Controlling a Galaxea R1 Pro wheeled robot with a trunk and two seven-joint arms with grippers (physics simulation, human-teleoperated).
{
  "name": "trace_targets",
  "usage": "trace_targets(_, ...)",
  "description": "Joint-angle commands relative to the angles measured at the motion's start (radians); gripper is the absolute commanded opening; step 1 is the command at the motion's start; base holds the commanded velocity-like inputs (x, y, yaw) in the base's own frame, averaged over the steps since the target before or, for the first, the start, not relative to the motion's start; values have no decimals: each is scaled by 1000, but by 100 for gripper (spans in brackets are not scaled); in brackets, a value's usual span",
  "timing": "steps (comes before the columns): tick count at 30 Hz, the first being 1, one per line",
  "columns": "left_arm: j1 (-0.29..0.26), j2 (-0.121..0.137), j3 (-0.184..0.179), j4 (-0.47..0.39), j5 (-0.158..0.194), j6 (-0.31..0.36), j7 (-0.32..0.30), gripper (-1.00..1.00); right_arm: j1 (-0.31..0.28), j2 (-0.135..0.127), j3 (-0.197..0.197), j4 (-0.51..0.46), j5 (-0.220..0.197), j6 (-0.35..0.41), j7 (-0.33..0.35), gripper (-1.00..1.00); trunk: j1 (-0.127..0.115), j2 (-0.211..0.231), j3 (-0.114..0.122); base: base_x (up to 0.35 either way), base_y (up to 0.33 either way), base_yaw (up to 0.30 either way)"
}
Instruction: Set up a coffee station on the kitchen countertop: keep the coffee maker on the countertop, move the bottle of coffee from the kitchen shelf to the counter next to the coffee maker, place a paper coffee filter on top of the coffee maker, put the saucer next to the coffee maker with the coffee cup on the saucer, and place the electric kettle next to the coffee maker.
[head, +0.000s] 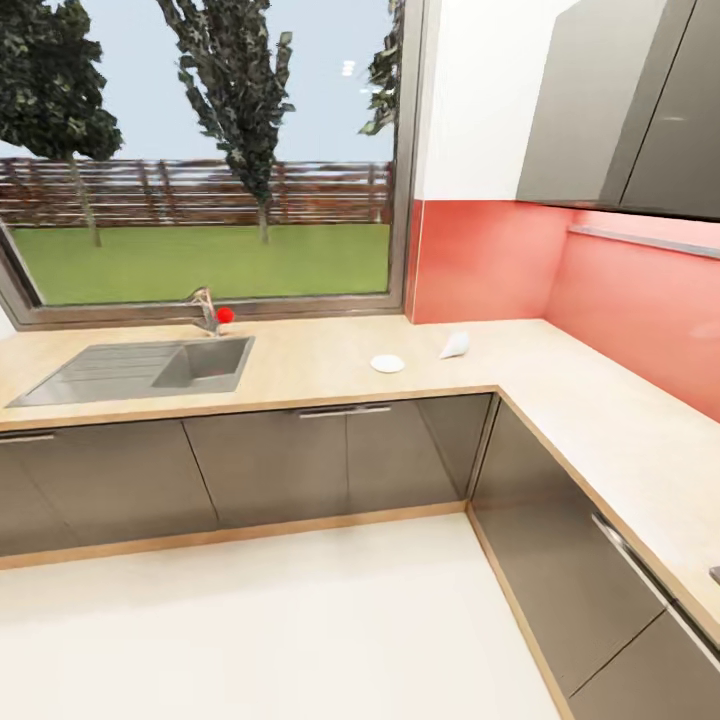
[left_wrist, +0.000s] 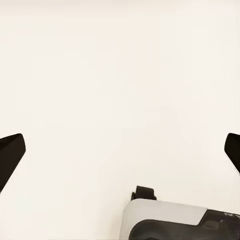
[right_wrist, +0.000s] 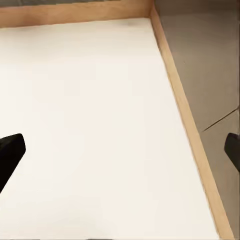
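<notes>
In the head view the light-wood kitchen countertop (head: 300, 365) runs under the window and turns the corner along the red wall. A small round white saucer (head: 387, 363) lies on it near the corner. Just right of it lies the white paper coffee filter (head: 455, 345), a flared cone on its side. The coffee maker, bottle of coffee, coffee cup and electric kettle are out of view. My left gripper (left_wrist: 120, 155) hangs open over pale floor, its fingertips (left_wrist: 10, 155) far apart. My right gripper (right_wrist: 120, 152) is open too, above the floor beside the cabinet plinth, holding nothing.
A steel sink (head: 140, 370) with a tap (head: 205, 310) and a red knob sits at the counter's left. Dark grey base cabinets (head: 330, 460) stand below, wall cabinets (head: 630, 100) above the right run. The robot's grey base (left_wrist: 175, 222) shows beneath the left gripper. Pale floor (head: 280, 620) lies in front.
</notes>
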Motion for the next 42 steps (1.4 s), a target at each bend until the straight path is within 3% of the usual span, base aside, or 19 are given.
trace_targets(1, -1, 0, 1, 1, 1, -3, 1, 100, 0, 0, -1, -34, 1, -1, 0, 100, 1, -2, -2, 316, -49, 0)
trace_targets(5, -1, 0, 2, 1, 2, -3, 2, 100, 0, 2, -1, -288, -3, 41, -5, 100, 1, -2, -2, 207, -42, 0)
trace_targets(8, -1, 4, 3, 1, 3, -3, 3, 100, -1, 6, -1, -461, -6, 156, -6, 100, 1, -2, -2, 60, -12, 0)
trace_targets(12, -1, 12, 5, 2, 1, 2, 3, 100, -16, 11, 0, -821, -10, 482, -5, 100, 1, -2, -2, 13, -3, 0)
trace_targets(14, -1, 14, 5, 3, 1, 3, 3, 100, -53, 12, 0, -859, -10, 533, -6, 100, 1, -2, -2, 2, 0, 0)
trace_targets(18, 1, 24, 4, 6, 0, 5, 3, 100, -202, 12, 0, -885, -11, 642, -7, 100, 1, -2, -2, 28, 0, 0)
trace_targets(20, 1, 35, 3, 35, -1, 6, 3, 100, -284, 12, 0, -888, -14, 740, -5, 100, 1, -2, -2, 148, 0, 0)
trace_targets(21, 1, 46, 2, 79, -2, 6, 3, 100, -364, 12, 0, -889, -16, 832, -3, 100, 1, -2, -2, 255, -18, 0)
trace_targets(24, 0, 61, 0, 127, -3, 6, 3, 100, -445, 12, 0, -890, -18, 915, 6, 100, 1, -2, -2, 291, -54, 0)
trace_targets(34, 1, 94, -1, 233, -3, 10, 3, 100, -485, 12, 0, -871, -20, 961, 202, 100, 1, -2, -2, 329, -99, 0)
trace_targets(38, 3, 105, -1, 295, -8, 15, 4, 100, -485, 10, -3, -867, -16, 962, 211, 100, 1, -2, -2, 334, -117, 0)
trace_targets(42, 11, 106, -1, 309, -35, 17, 23, 100, -485, 10, -3, -850, -17, 961, 211, 100, 1, -2, -2, 334, -124, 0)
